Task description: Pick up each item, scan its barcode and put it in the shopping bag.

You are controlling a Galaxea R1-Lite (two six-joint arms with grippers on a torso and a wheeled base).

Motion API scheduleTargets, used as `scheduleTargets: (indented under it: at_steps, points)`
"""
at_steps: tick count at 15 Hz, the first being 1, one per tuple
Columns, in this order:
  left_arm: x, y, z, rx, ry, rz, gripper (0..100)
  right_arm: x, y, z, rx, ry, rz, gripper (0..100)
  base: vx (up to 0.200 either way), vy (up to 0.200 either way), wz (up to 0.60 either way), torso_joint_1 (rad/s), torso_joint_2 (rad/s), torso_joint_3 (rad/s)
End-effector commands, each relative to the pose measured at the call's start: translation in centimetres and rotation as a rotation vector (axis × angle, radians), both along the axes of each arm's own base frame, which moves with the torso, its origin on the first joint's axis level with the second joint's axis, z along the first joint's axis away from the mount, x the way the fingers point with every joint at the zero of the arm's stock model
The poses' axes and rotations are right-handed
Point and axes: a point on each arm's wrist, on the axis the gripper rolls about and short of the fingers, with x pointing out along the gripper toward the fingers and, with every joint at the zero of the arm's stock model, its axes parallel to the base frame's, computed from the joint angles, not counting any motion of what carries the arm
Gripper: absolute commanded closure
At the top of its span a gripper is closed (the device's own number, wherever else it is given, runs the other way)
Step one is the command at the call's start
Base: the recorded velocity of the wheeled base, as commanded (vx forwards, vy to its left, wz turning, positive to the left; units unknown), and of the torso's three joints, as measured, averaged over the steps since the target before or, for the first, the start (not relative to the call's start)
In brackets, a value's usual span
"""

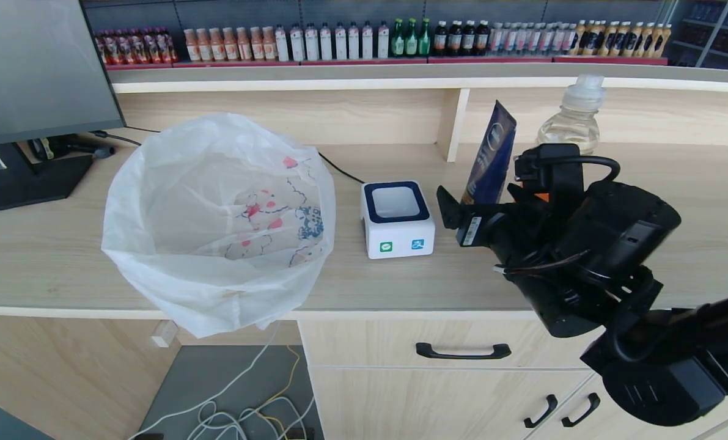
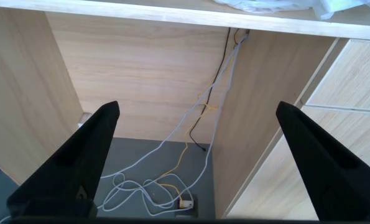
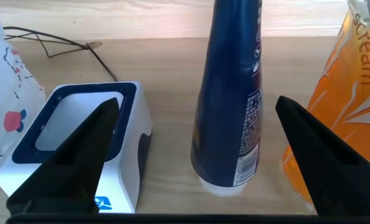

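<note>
The shopping bag (image 1: 217,226) is the only one here: thin white plastic with a cartoon print, its mouth wide open. It sits left of centre in the head view and sags over the counter's front edge. Just right of it stands one white scanner (image 1: 397,219) with a dark-rimmed window on top. I count two goods. One blue tube (image 1: 491,156) stands on its cap just right of the scanner. One clear bottle (image 1: 574,116) stands behind it at upper right. The bottle has an orange label.

The counter (image 1: 46,256) is pale wood with a raised back ledge and a monitor (image 1: 33,67) at upper left. Drawers (image 1: 461,342) with black handles fill the lower right. Loose cables (image 1: 241,415) lie on the floor under the bag. A long shelf of drinks (image 1: 364,40) runs across the top of the frame.

The left gripper (image 2: 197,109) hangs below the counter with its fingers spread wide, holding nothing. The right gripper (image 3: 197,106) hovers over the counter at centre right, fingers also spread wide and empty. It faces the tube, which shows in the gap between them.
</note>
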Motion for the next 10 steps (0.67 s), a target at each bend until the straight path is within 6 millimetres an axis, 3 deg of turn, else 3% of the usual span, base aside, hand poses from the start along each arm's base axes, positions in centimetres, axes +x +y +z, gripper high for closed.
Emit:
scheduleTargets:
  at_steps: [1, 10]
  points:
    - [0.0, 0.0, 0.0, 0.0, 0.001, 0.0, 0, 0.6, -0.2, -0.3, -0.007, 0.004, -0.016, 0, 0.0, 0.0, 0.0, 0.0, 0.0, 0.0]
    - [0.0, 0.0, 0.0, 0.0, 0.001, 0.0, 0, 3.4, -1.0, -0.5, 0.005, -0.013, -0.072, 0, 0.0, 0.0, 0.0, 0.0, 0.0, 0.0]
